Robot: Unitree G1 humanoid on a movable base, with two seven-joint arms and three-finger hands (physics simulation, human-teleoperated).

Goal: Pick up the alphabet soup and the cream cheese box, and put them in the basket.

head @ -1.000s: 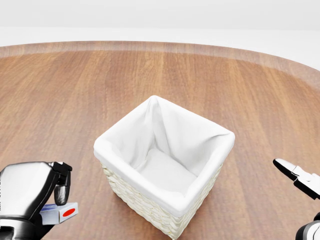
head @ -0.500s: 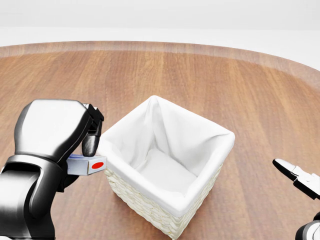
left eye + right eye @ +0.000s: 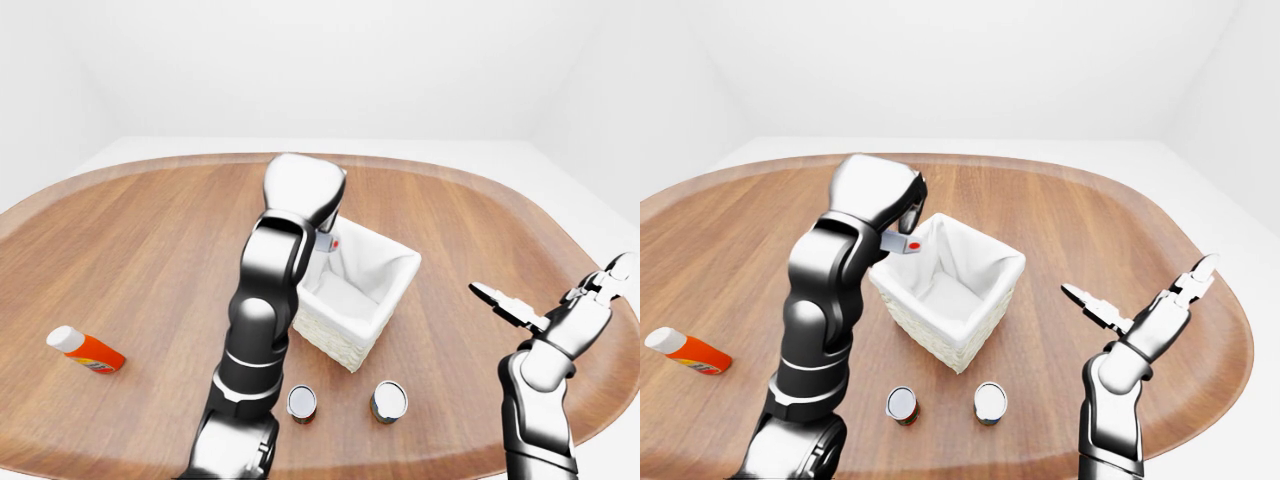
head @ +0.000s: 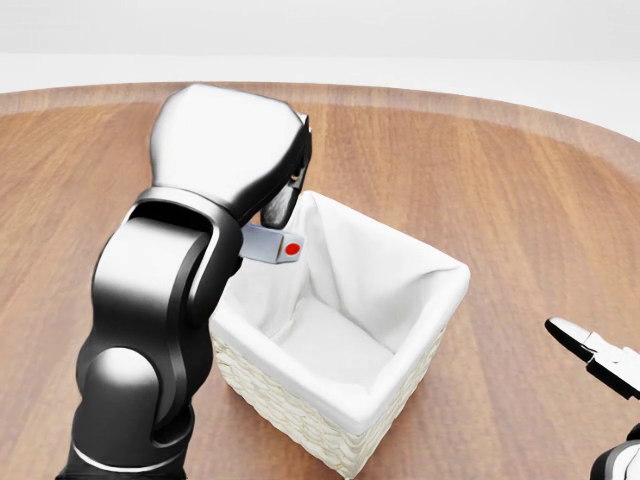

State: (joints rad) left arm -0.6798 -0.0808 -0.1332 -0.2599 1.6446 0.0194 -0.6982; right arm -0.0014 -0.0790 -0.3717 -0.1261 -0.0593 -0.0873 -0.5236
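Wooden tabletop (image 4: 520, 200) carries the lined basket (image 4: 400, 395). My left hand (image 4: 270, 195) is clamped on the cream cheese box (image 4: 272, 243), held above the basket's left rim for release inside. My right hand (image 3: 1137, 308) hangs spread, empty. Two cans (image 3: 902, 404) stand below the basket.

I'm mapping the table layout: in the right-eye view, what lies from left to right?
Bottle → left hand holding the cream cheese box → basket → right hand. The two cans sit below the basket, overlapping its span.
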